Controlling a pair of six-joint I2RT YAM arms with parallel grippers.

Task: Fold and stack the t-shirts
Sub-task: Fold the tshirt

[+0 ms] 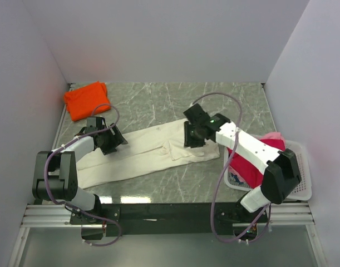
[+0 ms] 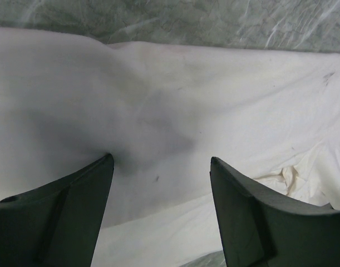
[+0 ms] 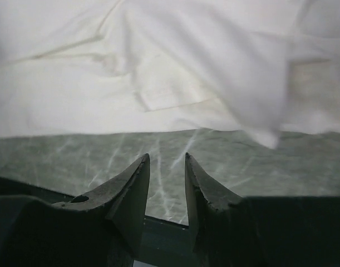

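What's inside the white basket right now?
Crimson-red cloth fills the white basket, with a pale pink piece at its far edge. The right arm covers the middle, so the garment count is hidden.

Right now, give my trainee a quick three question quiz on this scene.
1. True or false: the orange shirt lies at the far left corner of the table.
2. The cream trousers are: A draped over an arm, B lying on the table, C on the orange shirt.
3. What holds the red shirt and the pink shirt?
Key: 1 true; 2 B; 3 the white basket.
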